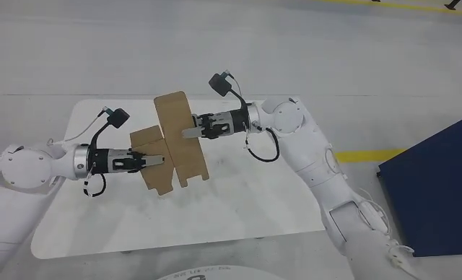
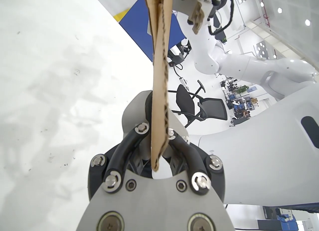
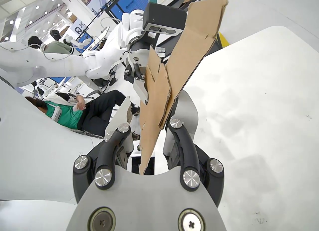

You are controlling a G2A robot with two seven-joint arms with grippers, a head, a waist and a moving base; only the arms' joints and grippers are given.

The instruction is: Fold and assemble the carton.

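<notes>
A flattened brown carton [image 1: 180, 139] hangs above the white table [image 1: 253, 200], held by my left arm alone. My left gripper [image 1: 154, 161] is shut on its lower left flap; in the left wrist view the cardboard edge [image 2: 159, 67] runs straight between the gripper [image 2: 159, 124] and is pinched there. My right gripper [image 1: 189, 130] is still closing around the carton's right side near the middle. In the right wrist view the folded layers [image 3: 154, 97] pass through that gripper [image 3: 154, 114], pressed against one finger [image 3: 183, 109]. The carton's long panel stands tilted, its top pointing away from the robot.
The table's rounded edge lies close under the carton on the far side. A dark blue box [image 1: 426, 186] stands on the floor off the table's right. A yellow floor line [image 1: 364, 155] runs beside it.
</notes>
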